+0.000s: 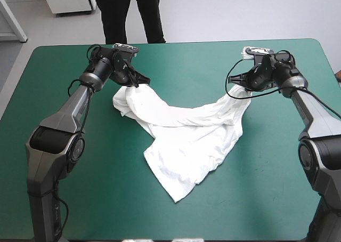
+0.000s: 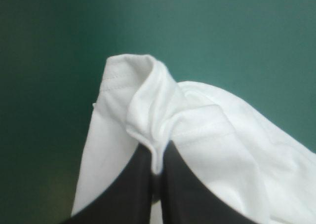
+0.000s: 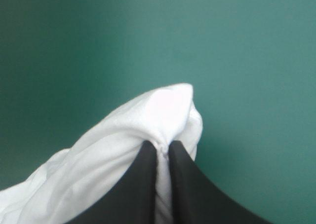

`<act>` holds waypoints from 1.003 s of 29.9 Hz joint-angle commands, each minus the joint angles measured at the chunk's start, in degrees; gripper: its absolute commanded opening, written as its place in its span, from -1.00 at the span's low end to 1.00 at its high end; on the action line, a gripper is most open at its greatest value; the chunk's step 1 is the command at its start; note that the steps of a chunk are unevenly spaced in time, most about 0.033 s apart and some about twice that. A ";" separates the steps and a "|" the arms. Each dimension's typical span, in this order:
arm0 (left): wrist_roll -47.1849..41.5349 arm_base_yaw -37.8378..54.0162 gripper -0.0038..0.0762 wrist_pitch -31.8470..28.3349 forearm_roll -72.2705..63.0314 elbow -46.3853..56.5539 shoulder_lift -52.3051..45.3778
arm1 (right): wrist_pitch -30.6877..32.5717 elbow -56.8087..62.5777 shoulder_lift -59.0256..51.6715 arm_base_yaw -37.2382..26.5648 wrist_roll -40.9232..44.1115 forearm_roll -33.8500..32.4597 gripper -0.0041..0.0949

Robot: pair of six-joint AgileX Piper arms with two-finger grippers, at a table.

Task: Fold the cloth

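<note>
- Two grippers are engaged, each clamped on the T-shirt [image 1: 186, 130].
- Left gripper [image 2: 157, 155]: black fingers all but closed, with a stitched hem fold pinched between the tips.
- Right gripper [image 3: 162, 146]: fingers likewise clenched on a bunched fold of white fabric.
- Grippers stand well apart, both toward the table's far edge, left and right of centre.
- T-shirt lies mid-table on the teal-green cover [image 1: 176, 55]. It is held at two far ends, sags in a band between them, and the crumpled remainder trails to a point toward the near edge.
</note>
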 commanded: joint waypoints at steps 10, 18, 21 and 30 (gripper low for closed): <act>-3.81 1.77 -0.57 -4.89 0.99 -1.66 -1.12 | -0.64 -5.60 3.13 -2.08 -4.32 5.95 -0.24; -3.59 2.31 0.60 6.43 0.11 -9.10 -1.12 | 6.36 -9.46 2.28 -2.08 -4.12 6.17 0.31; -3.59 2.31 0.56 9.76 0.33 -12.94 -1.12 | 6.93 -10.25 0.69 -2.08 -4.12 5.84 0.28; -2.83 2.21 0.35 17.00 0.37 -16.53 -5.62 | 14.57 -10.50 -4.80 -2.08 -4.24 3.18 0.21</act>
